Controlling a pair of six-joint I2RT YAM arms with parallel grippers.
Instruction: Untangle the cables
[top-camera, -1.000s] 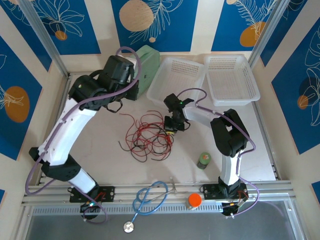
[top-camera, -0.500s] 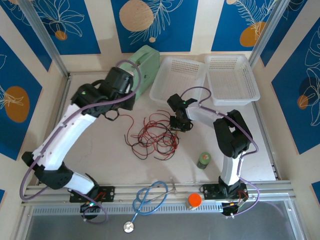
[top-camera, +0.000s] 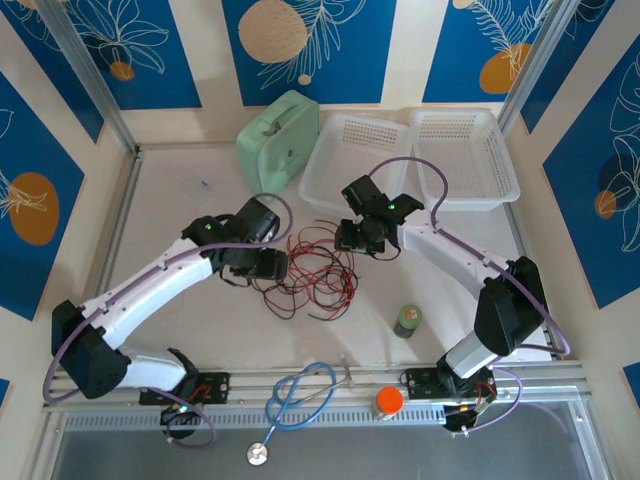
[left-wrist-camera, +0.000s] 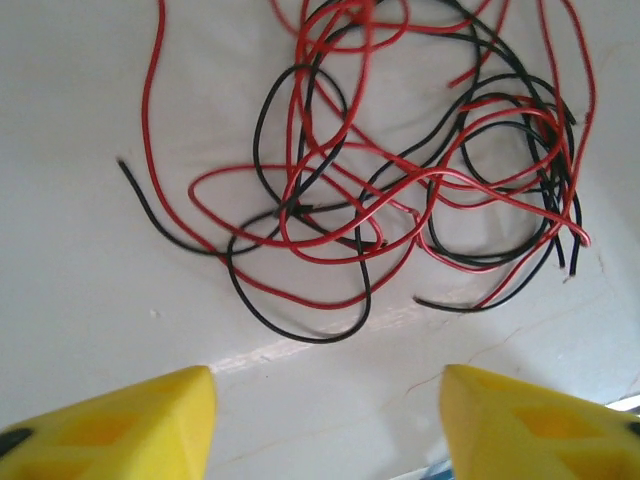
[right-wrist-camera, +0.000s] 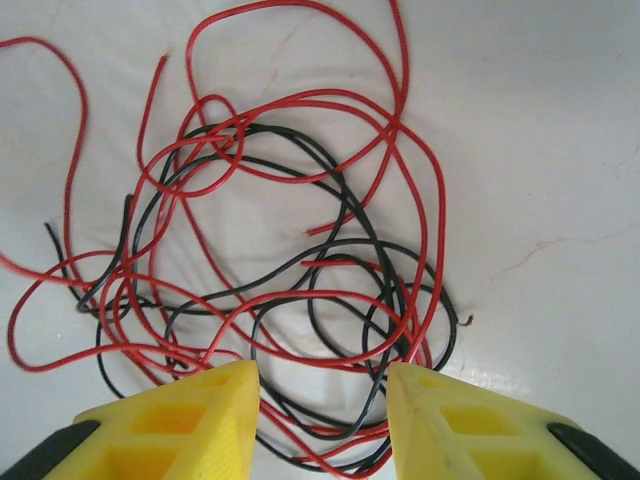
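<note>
yellow-fingered left gripper (left-wrist-camera: 325, 385): jaws apart, empty, just beside the tangled thin red and black cables (top-camera: 312, 272) on the white table (top-camera: 180, 200). yellow-fingered right gripper (right-wrist-camera: 322, 375): jaws apart over strands. risk: closing on crossed strands together would tighten the tangle.

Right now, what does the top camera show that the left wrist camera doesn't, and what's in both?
Top view adds: two white baskets, a green case, a blue stethoscope and a small green jar. Left wrist view adds: close detail, such as a black wire's loose end, and the left gripper with yellow fingers spread, nothing between them. Both: the red and black cables lying tangled on the white table.
</note>
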